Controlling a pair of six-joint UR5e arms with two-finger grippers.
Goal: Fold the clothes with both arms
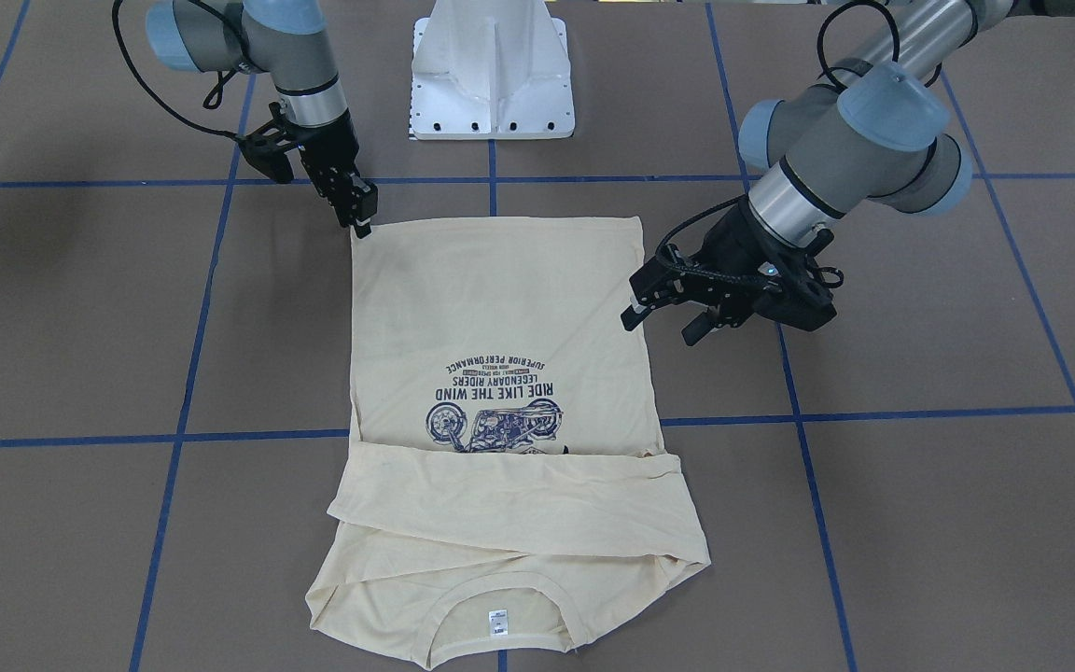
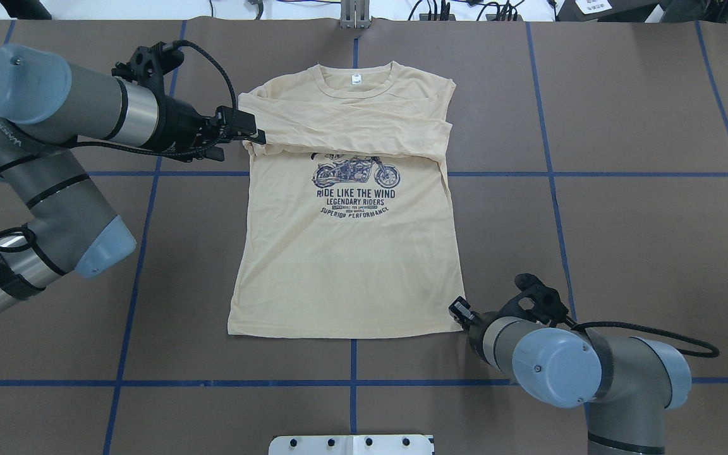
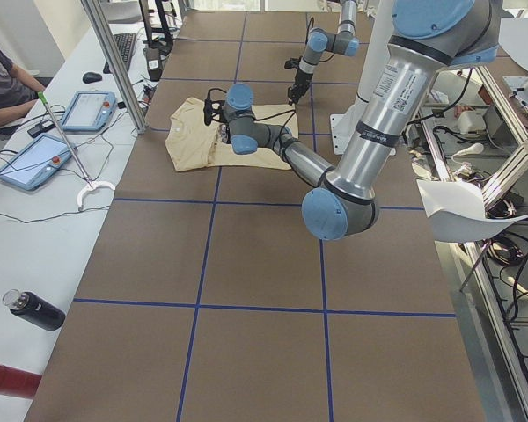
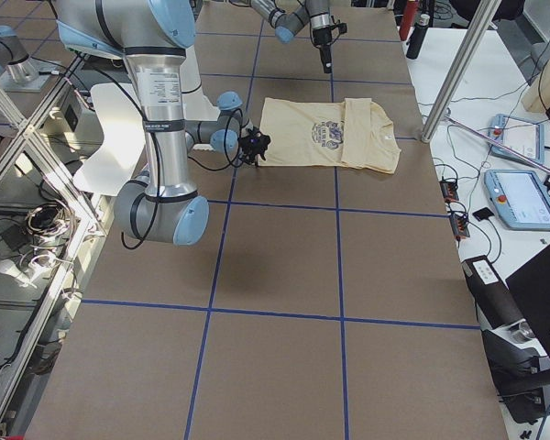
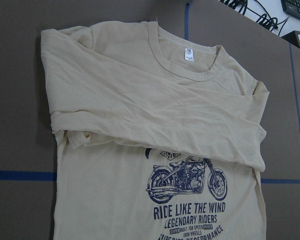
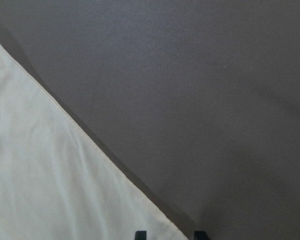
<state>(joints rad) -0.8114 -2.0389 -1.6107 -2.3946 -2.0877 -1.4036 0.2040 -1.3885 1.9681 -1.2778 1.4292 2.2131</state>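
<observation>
The cream long-sleeved shirt (image 2: 345, 265) lies flat and print-up on the brown tabletop (image 2: 623, 221), with its sleeves folded across the chest and its neck away from the robot. The right gripper (image 2: 460, 309) sits low at the hem corner on the robot's right, jaws slightly parted, the cloth's edge running between them. The left gripper (image 2: 260, 135) hovers at the folded sleeve's left end, jaws open and empty.

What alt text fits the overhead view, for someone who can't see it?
A cream-yellow shirt with a navy motorcycle print lies flat on the brown table, sleeves folded across its chest. The left arm's black claw sits at the folded sleeve's edge, the right arm's claw at a hem corner.
</observation>
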